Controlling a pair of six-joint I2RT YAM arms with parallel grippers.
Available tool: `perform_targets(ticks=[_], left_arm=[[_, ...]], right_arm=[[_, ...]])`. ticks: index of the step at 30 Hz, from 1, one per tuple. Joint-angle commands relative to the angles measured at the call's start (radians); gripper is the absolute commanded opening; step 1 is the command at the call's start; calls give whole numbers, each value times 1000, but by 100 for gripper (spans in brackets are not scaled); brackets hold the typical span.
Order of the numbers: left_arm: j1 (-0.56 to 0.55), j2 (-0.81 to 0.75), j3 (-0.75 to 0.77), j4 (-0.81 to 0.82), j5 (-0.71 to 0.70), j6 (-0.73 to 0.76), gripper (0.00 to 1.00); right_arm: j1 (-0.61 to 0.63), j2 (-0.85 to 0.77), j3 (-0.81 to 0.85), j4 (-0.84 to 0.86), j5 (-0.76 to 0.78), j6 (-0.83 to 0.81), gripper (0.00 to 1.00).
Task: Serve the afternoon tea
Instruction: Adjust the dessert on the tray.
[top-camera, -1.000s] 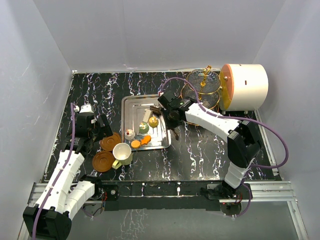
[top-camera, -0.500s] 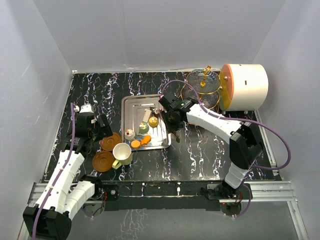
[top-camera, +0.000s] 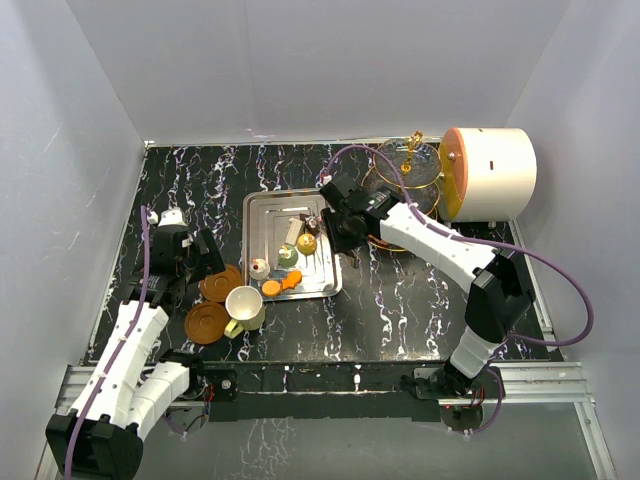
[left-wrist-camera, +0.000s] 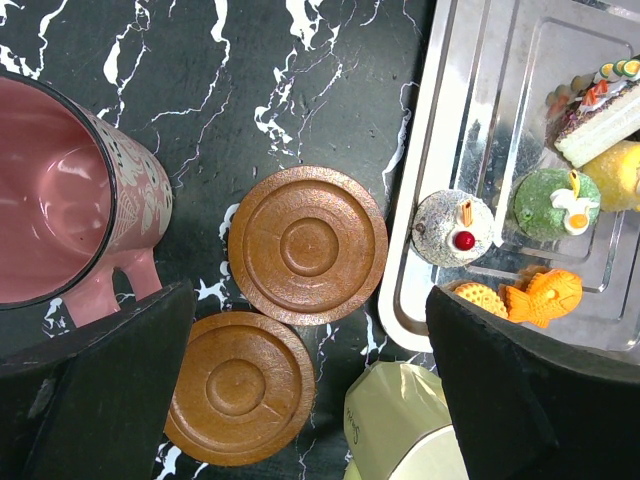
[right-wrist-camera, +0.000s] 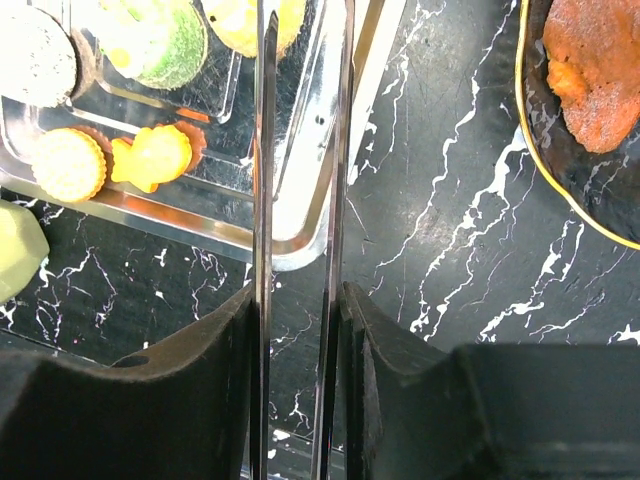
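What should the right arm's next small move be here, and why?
Probably swing the right hand left, so that its metal tongs hang over the yellow cake on the steel tray. The blades look empty. One orange-brown cake already lies on the gold-rimmed stand plate, and more cakes sit on the tray.
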Motion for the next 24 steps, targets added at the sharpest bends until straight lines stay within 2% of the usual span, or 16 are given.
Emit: perform_targets(ticks=[1,24], left_arm=[[-3,-12,10,-5,-8,8,99],[-3,-29,12,-13,-29,4,99]], right_arm=[[-11,-42,54,16,21,20,33],[-92,-26,53,56,-126,-24,43]])
